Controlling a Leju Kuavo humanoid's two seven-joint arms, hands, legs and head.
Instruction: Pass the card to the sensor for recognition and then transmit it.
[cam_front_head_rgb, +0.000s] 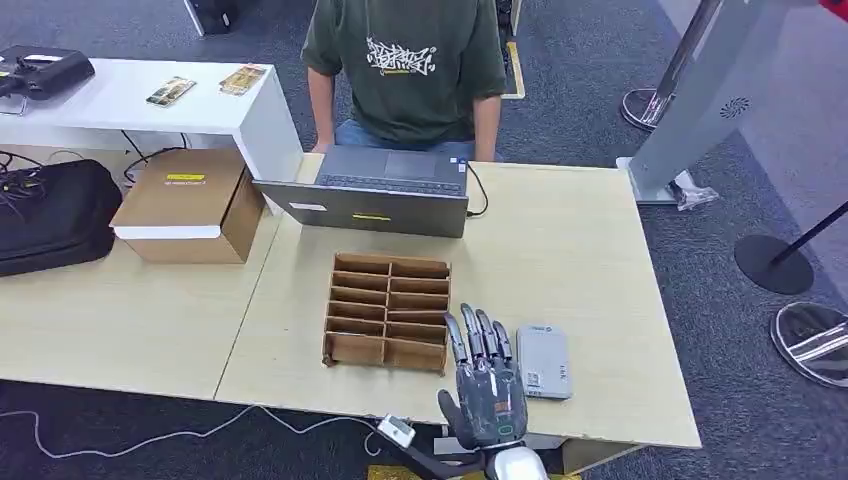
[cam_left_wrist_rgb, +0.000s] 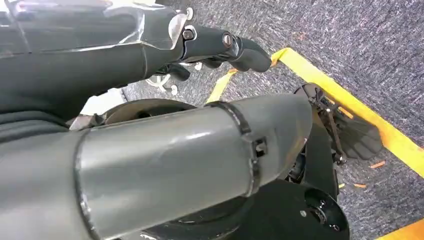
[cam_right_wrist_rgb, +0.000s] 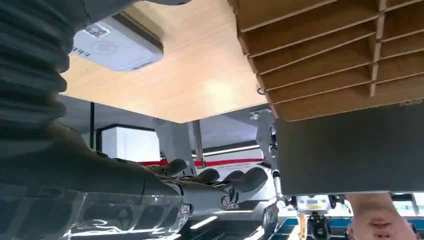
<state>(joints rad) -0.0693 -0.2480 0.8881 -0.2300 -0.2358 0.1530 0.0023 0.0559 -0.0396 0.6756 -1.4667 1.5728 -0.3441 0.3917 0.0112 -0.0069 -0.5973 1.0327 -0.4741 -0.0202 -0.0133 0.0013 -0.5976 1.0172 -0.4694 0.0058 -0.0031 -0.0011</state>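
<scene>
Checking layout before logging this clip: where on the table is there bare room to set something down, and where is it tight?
Bare wood lies right of the grey sensor box out to the table edge, and between the laptop and that edge. More lies left of the slotted cardboard tray, below the cardboard box. It is tight between tray and sensor box, where the right hand hovers.

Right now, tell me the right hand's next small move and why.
Probably reach the right hand left and forward over the brown cardboard divider tray to look for a card. The hand hovers with fingers extended and holds nothing, between the tray and the flat grey rectangular sensor. No card is visible yet.
</scene>
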